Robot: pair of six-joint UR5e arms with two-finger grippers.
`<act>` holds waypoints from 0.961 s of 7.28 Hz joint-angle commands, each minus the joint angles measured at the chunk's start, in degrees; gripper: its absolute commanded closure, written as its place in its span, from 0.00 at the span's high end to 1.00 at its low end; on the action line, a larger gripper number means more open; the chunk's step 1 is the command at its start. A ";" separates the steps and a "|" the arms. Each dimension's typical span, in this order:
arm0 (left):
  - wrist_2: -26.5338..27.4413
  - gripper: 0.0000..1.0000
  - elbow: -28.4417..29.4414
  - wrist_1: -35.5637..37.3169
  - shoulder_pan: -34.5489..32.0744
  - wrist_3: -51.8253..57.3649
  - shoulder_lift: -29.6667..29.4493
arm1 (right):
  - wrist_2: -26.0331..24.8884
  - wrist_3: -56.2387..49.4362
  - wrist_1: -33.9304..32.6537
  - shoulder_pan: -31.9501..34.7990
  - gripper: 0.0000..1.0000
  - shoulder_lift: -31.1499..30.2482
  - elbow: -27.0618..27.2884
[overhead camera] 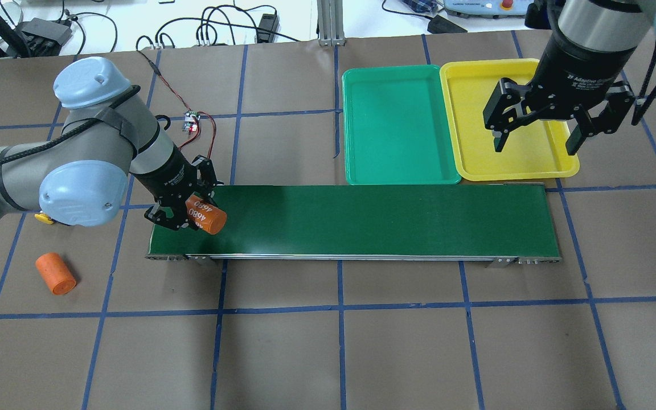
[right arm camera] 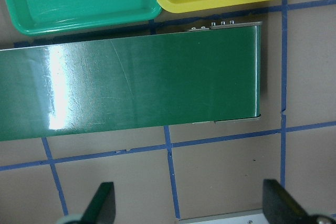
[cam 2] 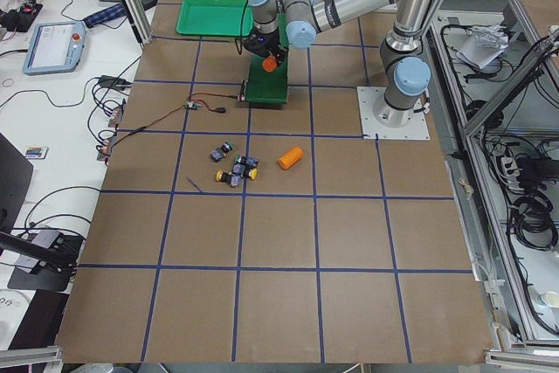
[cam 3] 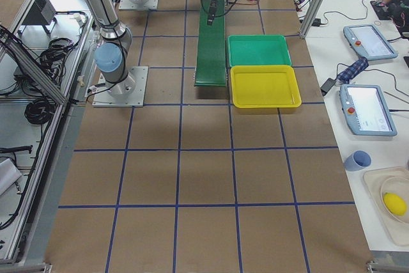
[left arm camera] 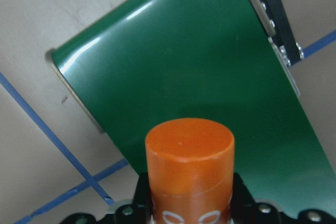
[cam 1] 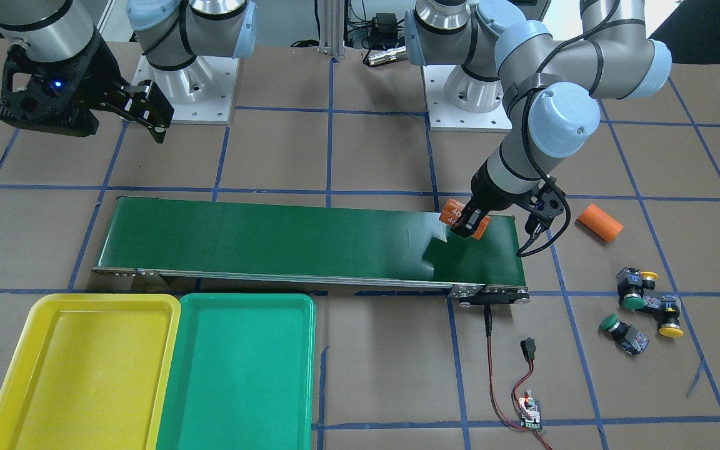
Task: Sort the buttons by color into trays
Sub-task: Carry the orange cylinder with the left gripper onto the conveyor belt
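Hidden: in the overhead view the left arm's elbow (overhead camera: 80, 191) covers the buttons. Only one yellow cap (overhead camera: 43, 218) peeks out beneath it.
Cut off: the left wrist view shows only the flat end of the orange cylinder (left arm camera: 189, 166) and part of its side, with the fingertips on both sides of it. The right wrist view catches just two fingertips (right arm camera: 102, 203) at its bottom edge.
Hard to make out: in the two side views the buttons and grippers are too small to read. In the front-facing view the cylinder's label reads only "46", while the overhead view shows 4680.
Left gripper (cam 1: 467, 226): its fingers are clamped on the orange cylinder (overhead camera: 205, 215). It holds the cylinder tilted over the conveyor belt (cam 1: 272, 240) at the end on the robot's left. Whether the cylinder touches the belt cannot be told.
Right gripper (overhead camera: 536, 145): its fingers are spread wide with nothing between them. It hangs high near the belt's other end, by the trays.
Buttons (cam 1: 644, 300): all four lie on the table past the belt's left-arm end, well apart from the trays. Two yellow and one green are bunched together, and the other green button (cam 1: 622, 332) lies just beside them.
Trays: the yellow tray (cam 1: 85, 375) and the green tray (cam 1: 235, 375) sit side by side with rims touching, on the belt's far side from the robot.
Second orange cylinder (cam 1: 599, 222): it lies on its side between the belt end and the buttons.
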 commanded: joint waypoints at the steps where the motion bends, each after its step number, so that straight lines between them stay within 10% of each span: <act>1: 0.04 0.00 0.16 0.33 1.64 5.35 -1.07 | 0.00 0.09 0.00 -0.13 1.00 0.08 0.03; 5: 0.22 0.07 -0.62 2.78 6.65 11.44 -3.44 | 0.00 0.09 -0.09 -0.21 1.00 0.00 0.03; 7: 0.39 0.84 -0.71 3.76 6.67 11.37 -5.64 | -0.17 0.18 -0.17 0.14 1.00 0.26 0.12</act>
